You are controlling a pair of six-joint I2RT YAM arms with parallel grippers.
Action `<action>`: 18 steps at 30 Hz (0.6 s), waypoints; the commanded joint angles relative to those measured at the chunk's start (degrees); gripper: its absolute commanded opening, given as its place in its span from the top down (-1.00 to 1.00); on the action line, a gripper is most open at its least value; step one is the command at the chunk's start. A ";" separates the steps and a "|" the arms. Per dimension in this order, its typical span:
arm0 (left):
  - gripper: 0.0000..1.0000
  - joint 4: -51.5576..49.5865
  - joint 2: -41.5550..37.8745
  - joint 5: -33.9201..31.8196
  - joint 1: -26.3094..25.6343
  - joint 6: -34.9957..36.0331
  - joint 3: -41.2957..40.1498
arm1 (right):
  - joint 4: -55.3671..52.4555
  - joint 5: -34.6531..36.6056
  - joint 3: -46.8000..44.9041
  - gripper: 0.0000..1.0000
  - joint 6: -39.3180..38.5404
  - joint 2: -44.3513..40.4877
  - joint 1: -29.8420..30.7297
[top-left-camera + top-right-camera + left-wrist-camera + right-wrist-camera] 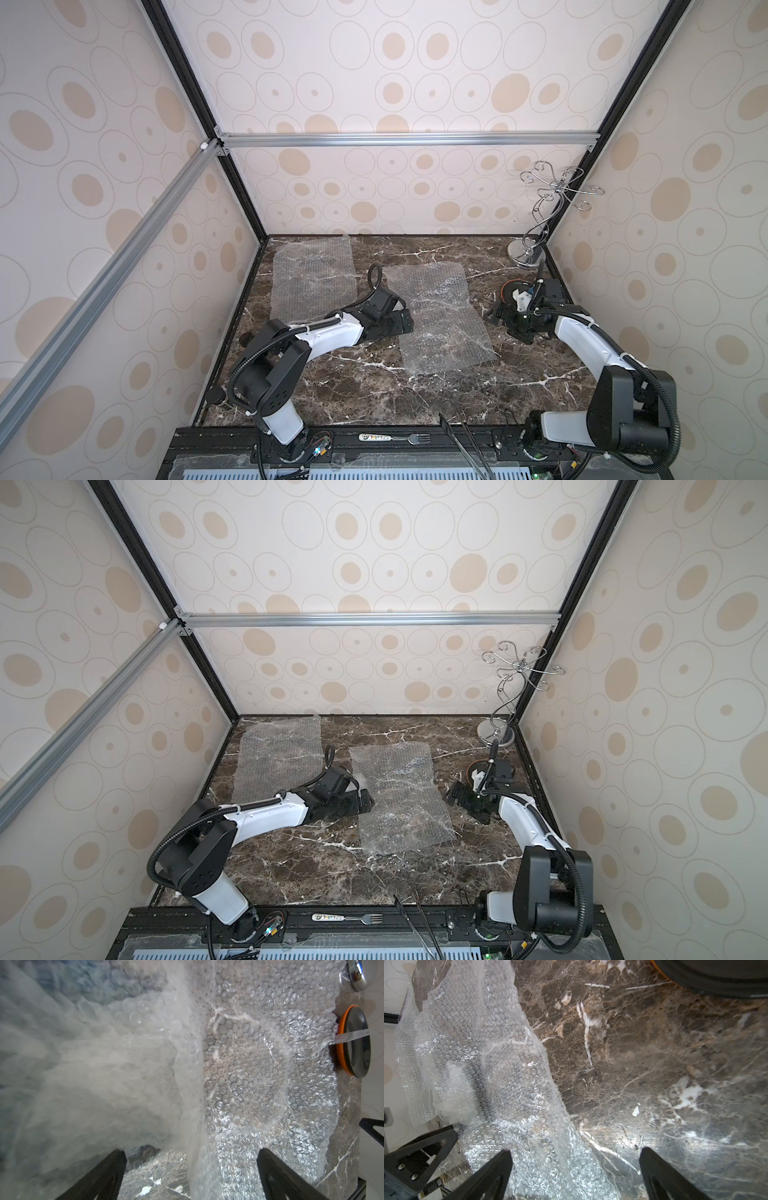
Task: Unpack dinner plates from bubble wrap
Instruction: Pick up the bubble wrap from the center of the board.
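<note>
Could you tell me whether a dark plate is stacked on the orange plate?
Yes, a dark grey plate sits in the orange plate, leaving only its orange rim showing.

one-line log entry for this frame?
left gripper: open, at centre bubble wrap edge | right gripper: open, empty | plates: stacked, unwrapped | second wrap: far left

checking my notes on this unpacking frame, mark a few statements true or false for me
1. A centre bubble wrap sheet and a far bubble wrap sheet lie on the table. True.
2. The left claw is shut on a plate. False: it is open at the centre sheet.
3. The chrome stand is in the far right corner. True.
4. The orange plate sits by the left wall. False: it is on the right, under a dark plate.
</note>
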 commanded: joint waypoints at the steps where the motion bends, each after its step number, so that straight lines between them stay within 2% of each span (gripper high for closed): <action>1: -0.99 -2.88 -3.05 -2.64 -0.52 -0.13 2.12 | -0.02 -0.76 -0.59 -0.97 -0.89 0.90 0.00; 7: -0.94 1.28 -3.74 1.44 -1.08 -2.92 -0.59 | -0.02 -0.98 -0.75 -0.97 -0.89 0.95 -0.05; 11: -0.77 5.80 -2.11 5.11 -1.82 -5.94 -2.88 | -0.04 -1.34 -0.93 -0.97 -0.89 1.03 0.00; 18: -0.59 7.85 1.00 5.70 -2.67 -6.92 -2.60 | -0.11 -1.29 -0.85 -0.97 -1.05 1.17 -0.03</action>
